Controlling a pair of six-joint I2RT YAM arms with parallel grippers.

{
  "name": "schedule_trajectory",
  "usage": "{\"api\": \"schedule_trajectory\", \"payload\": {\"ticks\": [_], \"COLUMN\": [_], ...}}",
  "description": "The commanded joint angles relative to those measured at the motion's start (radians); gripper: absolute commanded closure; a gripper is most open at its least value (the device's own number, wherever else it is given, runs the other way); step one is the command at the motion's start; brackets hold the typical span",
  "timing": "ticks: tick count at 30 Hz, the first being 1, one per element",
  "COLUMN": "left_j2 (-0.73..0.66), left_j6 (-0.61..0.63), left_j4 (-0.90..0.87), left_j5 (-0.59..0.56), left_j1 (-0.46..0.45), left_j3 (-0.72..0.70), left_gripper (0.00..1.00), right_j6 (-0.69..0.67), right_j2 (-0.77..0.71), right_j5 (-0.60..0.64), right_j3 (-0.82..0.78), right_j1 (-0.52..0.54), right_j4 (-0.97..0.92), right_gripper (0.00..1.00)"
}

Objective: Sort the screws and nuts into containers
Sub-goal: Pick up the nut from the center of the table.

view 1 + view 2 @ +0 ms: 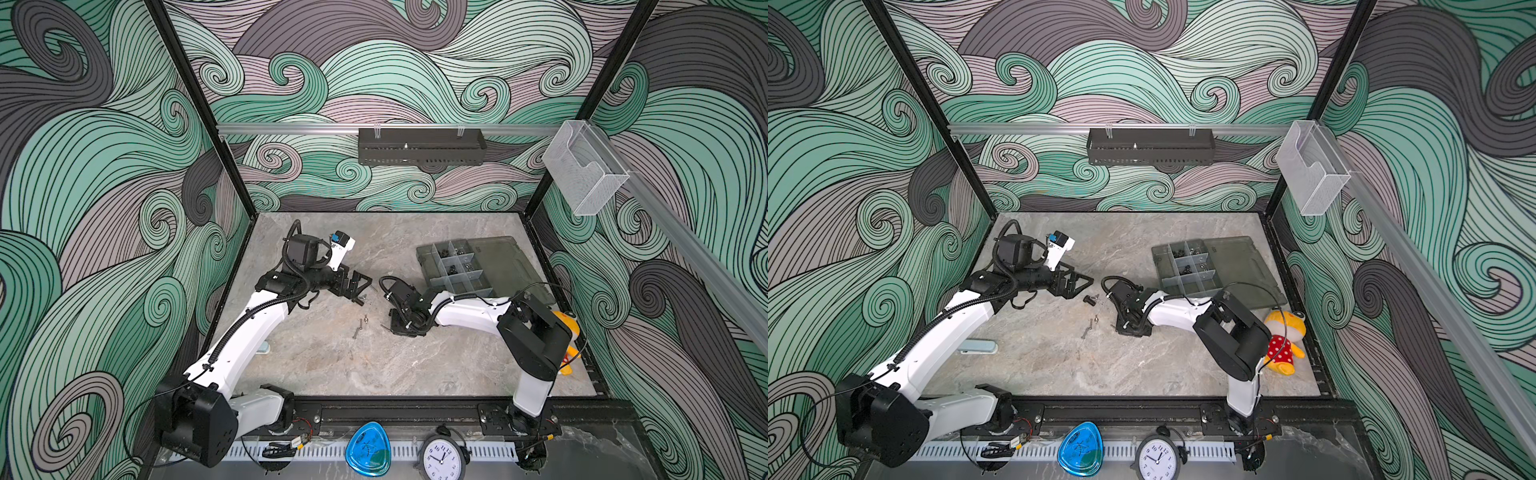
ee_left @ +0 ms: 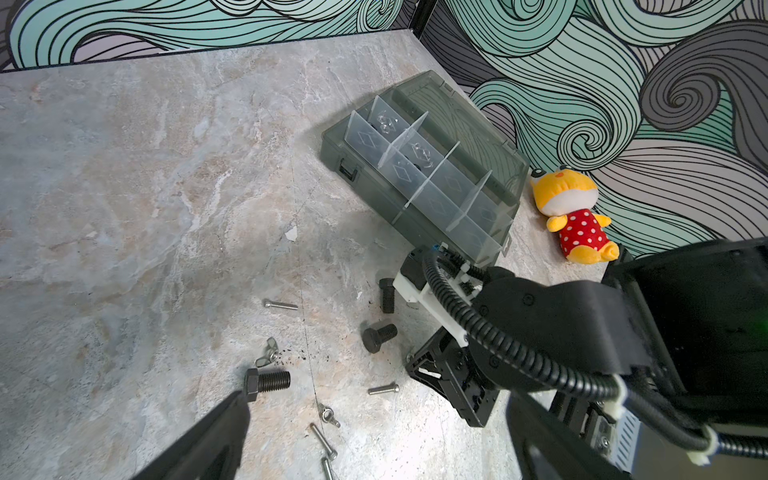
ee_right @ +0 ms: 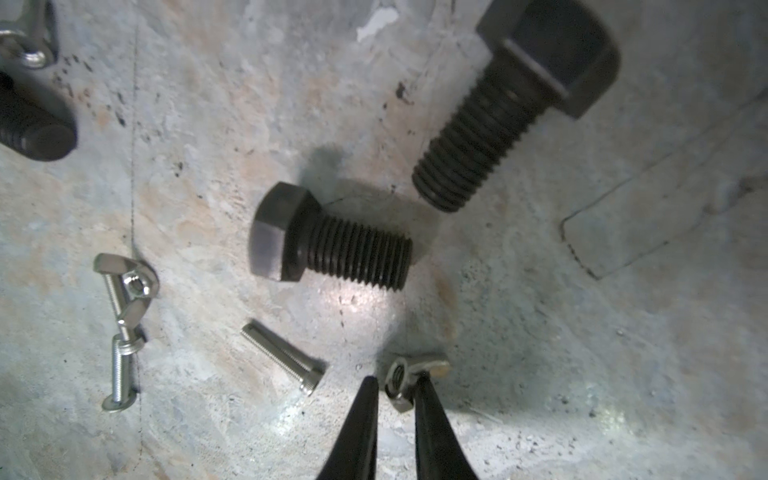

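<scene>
The grey organiser box (image 1: 453, 266) lies open at the back right, its containers (image 2: 415, 166) split by light dividers, a few holding small parts. Loose on the table lie black bolt screws (image 3: 332, 245) (image 2: 268, 382), silver screws (image 3: 286, 357) (image 1: 356, 330) and wing nuts (image 3: 129, 286) (image 2: 268, 353). My right gripper (image 3: 395, 384) is down at the table with a silver wing nut (image 3: 405, 376) between its narrow jaws; one finger touches it, a sliver of table shows at the other. My left gripper (image 2: 380, 399) (image 1: 361, 286) hovers wide open over the scattered parts, holding nothing.
A yellow plush toy (image 1: 1283, 340) lies by the right wall behind my right arm. A black perforated tray (image 1: 422, 145) and a clear holder (image 1: 582, 174) hang on the walls. A clock (image 1: 440, 457) and a blue object (image 1: 368, 449) sit at the front rail.
</scene>
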Motion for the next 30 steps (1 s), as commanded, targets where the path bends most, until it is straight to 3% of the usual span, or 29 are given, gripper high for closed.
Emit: {"api": "schedule_trajectory", "payload": {"ticks": [1, 13, 24, 30], "left_j2": [-0.019, -0.013, -0.002, 0.002], "left_j6": [-0.006, -0.006, -0.009, -0.019], "left_j4": [0.004, 0.007, 0.01, 0.027], "left_j5": [0.023, 0.026, 0.035, 0.062], "left_j1": [0.005, 0.006, 0.006, 0.006], "left_j3": [0.007, 0.006, 0.006, -0.001], "left_gripper": [0.01, 0.01, 0.01, 0.01], "right_j6": [0.007, -0.086, -0.207, -0.271], "right_j2": [0.033, 0.034, -0.084, -0.131], "right_j5": [0.034, 0.026, 0.125, 0.09], "right_j3": [0.007, 0.023, 0.075, 0.109], "right_j1": [-0.016, -0.051, -0.072, -0.173], "right_j4": [-0.031, -0.049, -0.137, -0.157], "right_gripper": [0.81, 0.93, 0.93, 0.93]}}
